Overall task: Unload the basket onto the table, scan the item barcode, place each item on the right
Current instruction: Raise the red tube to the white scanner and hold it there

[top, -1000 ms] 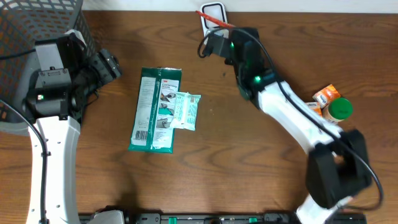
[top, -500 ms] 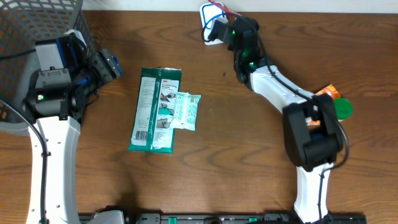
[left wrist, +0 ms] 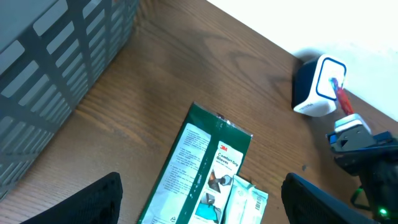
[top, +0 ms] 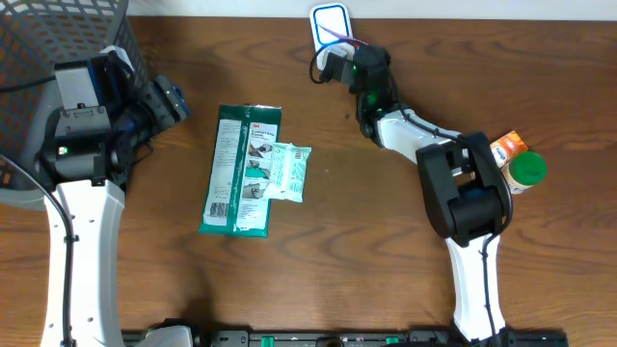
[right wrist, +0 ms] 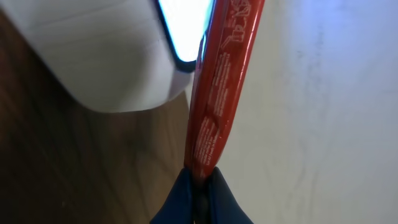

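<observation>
Overhead, the brown desk (top: 366,251) is seen carrying everything, with a grey wire basket (top: 58,29) at its far left corner. 2 arms are in view. The left pincer (top: 169,101) is parked just beside the basket with its jaws spread wide and nothing between them. A long green pack (top: 241,169) is laid flat mid-desk, and a smaller white sachet (top: 287,171) is overlapped on its right edge. At the right edge, a green-capped bottle (top: 527,170) and an orange pack (top: 504,147) are set together.

The white scanner (top: 329,19) is stood at the far edge of the desk, its lit window turned toward the arms. The right pincer (right wrist: 200,177) is shut tight on the lower end of a thin red stick pack (right wrist: 221,87), the task's item.

In the right wrist view, the stick's long axis is run straight away from the jaws, along one edge of the scanner's window rather than across its middle. Fine print is shown on the side turned to the camera; whether a barcode is turned to the window cannot be told. The scan is judged to belong to the right arm, since the left is well apart. A small shift or roll of the stick toward the window's centre is probably needed.
</observation>
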Robot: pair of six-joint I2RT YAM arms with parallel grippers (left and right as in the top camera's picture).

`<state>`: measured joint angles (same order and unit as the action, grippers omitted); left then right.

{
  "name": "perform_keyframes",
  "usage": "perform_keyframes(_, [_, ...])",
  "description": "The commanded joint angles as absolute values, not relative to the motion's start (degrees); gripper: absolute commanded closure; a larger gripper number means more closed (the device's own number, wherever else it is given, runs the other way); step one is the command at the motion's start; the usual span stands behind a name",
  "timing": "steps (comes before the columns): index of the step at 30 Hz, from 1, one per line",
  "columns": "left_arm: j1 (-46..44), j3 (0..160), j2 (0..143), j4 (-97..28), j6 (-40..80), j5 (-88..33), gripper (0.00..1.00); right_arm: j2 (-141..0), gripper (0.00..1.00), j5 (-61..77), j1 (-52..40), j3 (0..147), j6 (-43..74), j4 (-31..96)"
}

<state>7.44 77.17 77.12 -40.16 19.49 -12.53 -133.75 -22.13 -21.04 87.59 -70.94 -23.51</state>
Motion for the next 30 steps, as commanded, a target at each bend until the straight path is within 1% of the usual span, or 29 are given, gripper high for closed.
perform_keyframes(1, [7.6, 77.1, 77.0, -40.3, 19.2, -12.4, 0.17, -135.3, 0.99, -22.7, -19.3, 88.5, -72.6, -23.7])
perform_keyframes(6, [7.6, 77.1, 77.0, -40.3, 19.2, -12.4, 0.17, -135.3, 0.99, -23.6, -18.7, 88.5, -77.8, -23.4])
perform_keyframes(15, [7.6, 77.1, 77.0, -40.3, 19.2, -12.4, 0.18, -135.3, 0.99, -23.7, -18.5, 88.5, -77.9, -23.3])
perform_keyframes(21, [7.6, 77.1, 77.0, -40.3, 19.2, -12.4, 0.18, -135.4, 0.99, -23.8, -18.8, 88.5, -81.5, -19.0])
perform_keyframes(30, [7.6, 77.1, 77.0, -40.3, 19.2, -12.4, 0.18, -135.4, 0.99, -24.0, -19.2, 88.5, -81.5, -19.5])
